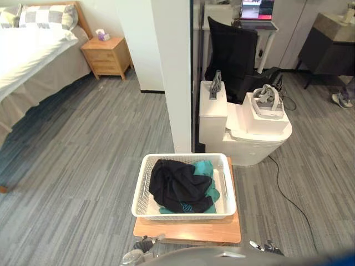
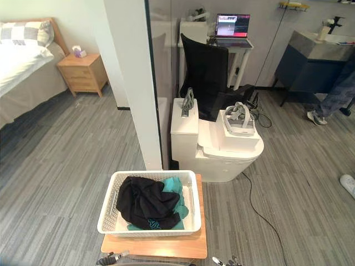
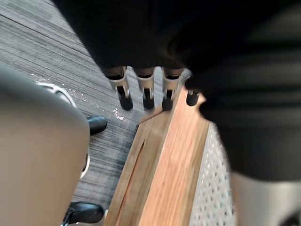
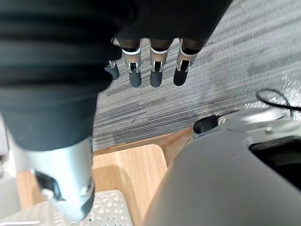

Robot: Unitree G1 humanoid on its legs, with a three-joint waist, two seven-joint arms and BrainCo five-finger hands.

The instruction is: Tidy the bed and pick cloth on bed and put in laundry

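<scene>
A white mesh laundry basket (image 1: 186, 156) stands on a low wooden stand (image 1: 188, 230) just in front of me. A crumpled black cloth (image 1: 177, 186) lies in it on top of a teal cloth (image 1: 206, 168). The bed (image 1: 33, 55), with a white cover and checked pillows, is far off at the upper left. My left hand (image 3: 147, 94) hangs beside the stand's edge (image 3: 169, 165), fingers straight and empty. My right hand (image 4: 156, 70) hangs over the floor by the stand's other corner (image 4: 131, 169), also open and empty.
A white pillar (image 1: 172, 72) rises right behind the basket. Beside it sits a white toilet (image 1: 249, 136) with a headset (image 1: 268, 102) on top, then a black chair (image 1: 233, 52). A wooden nightstand (image 1: 105, 55) stands by the bed. A person's legs (image 2: 333, 100) are at the far right.
</scene>
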